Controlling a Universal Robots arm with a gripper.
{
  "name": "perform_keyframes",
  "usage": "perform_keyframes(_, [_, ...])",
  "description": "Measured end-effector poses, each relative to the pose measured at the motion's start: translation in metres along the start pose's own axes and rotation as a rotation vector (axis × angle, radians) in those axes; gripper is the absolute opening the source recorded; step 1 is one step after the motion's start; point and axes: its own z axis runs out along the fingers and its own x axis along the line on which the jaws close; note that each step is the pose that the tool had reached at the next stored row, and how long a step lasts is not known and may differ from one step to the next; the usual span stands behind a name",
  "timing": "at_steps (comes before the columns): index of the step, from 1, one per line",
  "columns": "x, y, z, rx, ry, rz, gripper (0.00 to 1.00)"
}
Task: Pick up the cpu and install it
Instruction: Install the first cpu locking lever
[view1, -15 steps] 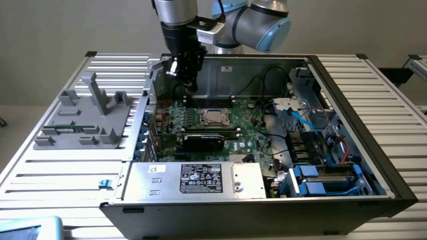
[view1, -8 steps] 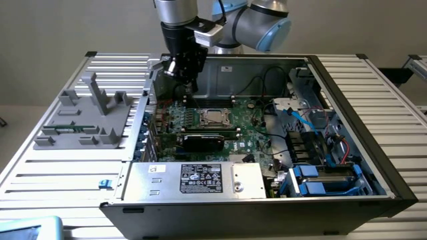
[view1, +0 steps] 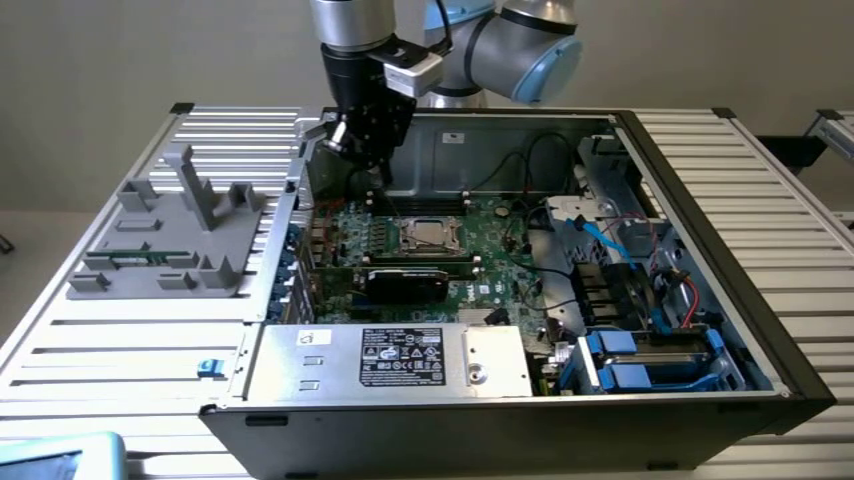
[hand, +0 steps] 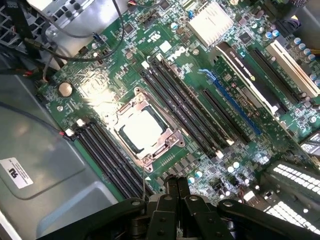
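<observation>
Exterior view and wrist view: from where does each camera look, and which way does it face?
Exterior view: off the arm, higher than the open computer case, looking down into it; the arm and gripper show.
Wrist view: on the wrist, looking down past the shut gripper at the motherboard.
Shared: the cpu in its socket, and the gripper.
</observation>
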Motion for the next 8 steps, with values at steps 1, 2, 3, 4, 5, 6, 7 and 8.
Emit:
perform_keyframes(1, [-0.0001,-0.0001,0.0001,0.0028,-0.0007,0.006,0.11])
perform_keyframes(2, [-0.0001,-0.0002,0.0001,0.0055,-0.0009,0.013,0.11])
perform_keyframes(3, [-0.0002,-0.0003,0.0002,0.0082,-0.0013,0.019,0.11])
perform_keyframes(4, [-0.0002,-0.0004,0.0002,0.0110,-0.0016,0.026,0.11])
perform_keyframes(5, [-0.0003,-0.0005,0.0002,0.0137,-0.0020,0.032,0.11])
perform_keyframes(6, [-0.0004,-0.0005,0.0002,0.0165,-0.0024,0.038,0.11])
perform_keyframes(7, [-0.0005,-0.0006,0.0002,0.0194,-0.0030,0.045,0.11])
perform_keyframes(8, [-0.0006,-0.0007,0.0002,0.0221,-0.0034,0.052,0.11])
